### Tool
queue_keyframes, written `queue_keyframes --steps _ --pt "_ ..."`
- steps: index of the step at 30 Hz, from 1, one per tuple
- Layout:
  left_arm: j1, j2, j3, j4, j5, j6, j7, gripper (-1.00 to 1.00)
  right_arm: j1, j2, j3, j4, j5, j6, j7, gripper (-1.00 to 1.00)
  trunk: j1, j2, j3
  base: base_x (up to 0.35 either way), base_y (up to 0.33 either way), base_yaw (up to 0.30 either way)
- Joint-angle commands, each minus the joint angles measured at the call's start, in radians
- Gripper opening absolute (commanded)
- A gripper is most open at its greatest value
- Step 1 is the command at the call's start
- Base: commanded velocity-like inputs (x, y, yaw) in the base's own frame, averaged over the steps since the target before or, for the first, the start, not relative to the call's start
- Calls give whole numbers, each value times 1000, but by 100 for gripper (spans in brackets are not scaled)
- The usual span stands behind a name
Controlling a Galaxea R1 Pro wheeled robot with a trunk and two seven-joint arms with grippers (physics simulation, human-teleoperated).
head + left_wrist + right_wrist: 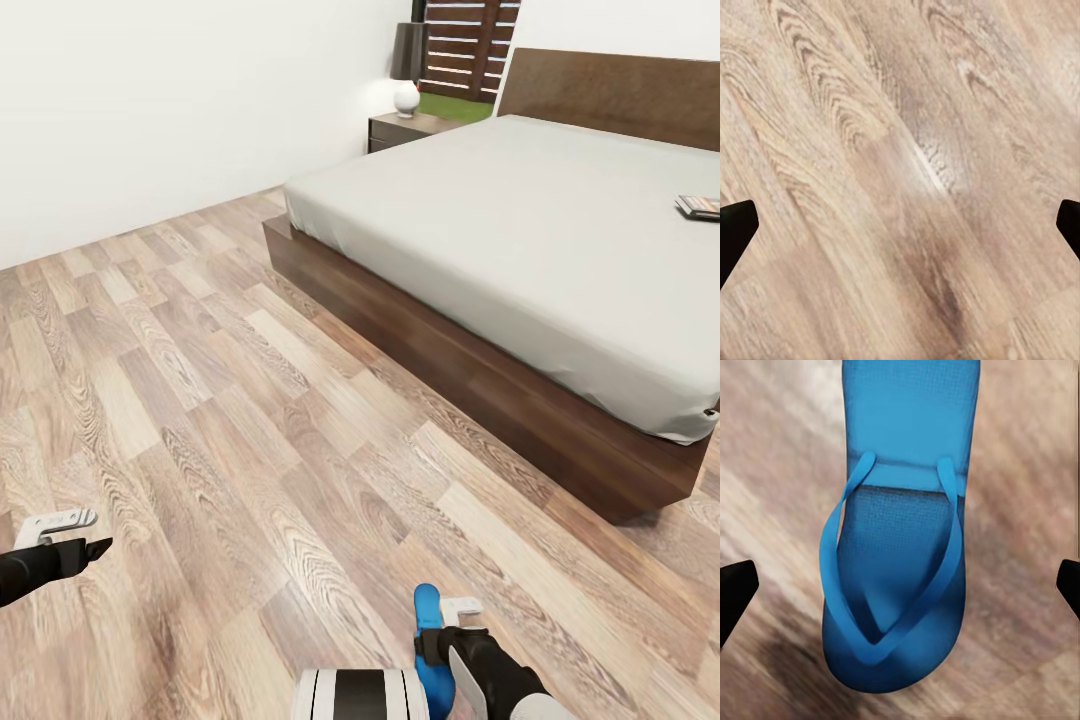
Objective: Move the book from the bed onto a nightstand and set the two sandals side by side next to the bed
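Note:
A blue sandal (pixel 904 457) is up off the wood floor, its sole lengthwise between the fingers of my right gripper (pixel 900 592). That gripper is open, its tips wide of the sandal on both sides. In the head view the sandal (pixel 428 610) pokes out under the right gripper (pixel 447 615) at the bottom edge. My left gripper (pixel 75 535) hangs open at the lower left over bare floor (pixel 900 150). The book (pixel 700 206) rests on the bed (pixel 520 200) near the view's right edge. A nightstand (pixel 400 130) stands by the headboard.
A lamp with a white round base (pixel 406 97) sits on the nightstand. The bed's dark wooden frame (pixel 480 380) runs diagonally across the right side. A white wall (pixel 150 110) closes the left. Wood floor (pixel 250 400) spreads between me and the bed.

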Motion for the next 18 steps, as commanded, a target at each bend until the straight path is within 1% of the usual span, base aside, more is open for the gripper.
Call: queue_keyframes --steps 1,6,13,18 --pt "-1 0 2 -1 -6 5 -9 100 -3 1 -2 -2 7 7 -1 100 0 0 -1 0 0 0" --pt "-1 0 2 -1 -6 5 -9 100 -16 1 -3 -1 6 7 -4 100 0 0 -1 0 0 0" --pt "-1 -1 2 -1 -6 5 -9 100 -30 2 -3 -1 6 28 -17 100 3 -2 -28 0 0 0" --pt "-1 -1 2 -2 -6 5 -9 100 -36 2 -3 -1 6 41 -21 100 3 -2 -28 0 0 0"
